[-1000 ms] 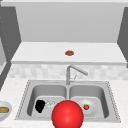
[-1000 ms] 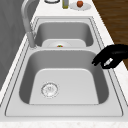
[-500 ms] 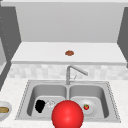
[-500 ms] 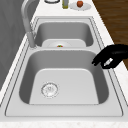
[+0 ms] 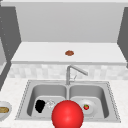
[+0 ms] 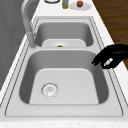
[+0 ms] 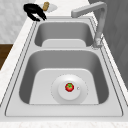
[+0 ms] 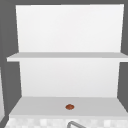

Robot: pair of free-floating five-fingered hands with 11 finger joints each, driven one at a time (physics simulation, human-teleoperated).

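My left hand hangs over the left basin of the double sink. In the left side view the hand hovers above that basin's front rim, its fingers loosely bent downward and holding nothing. The right side view puts the hand at the far end of the sink. In the right basin a white plate carries a small red tomato, also seen from the front as the tomato. A big red ball covers the sink's front rim in the front view.
The faucet rises behind the divider, its spout angled right. A drain sits in the left basin's floor. A bowl with brown food stands on the left counter. A brown item lies on the lower shelf. A plate with a fruit and a bottle stand beyond the sink.
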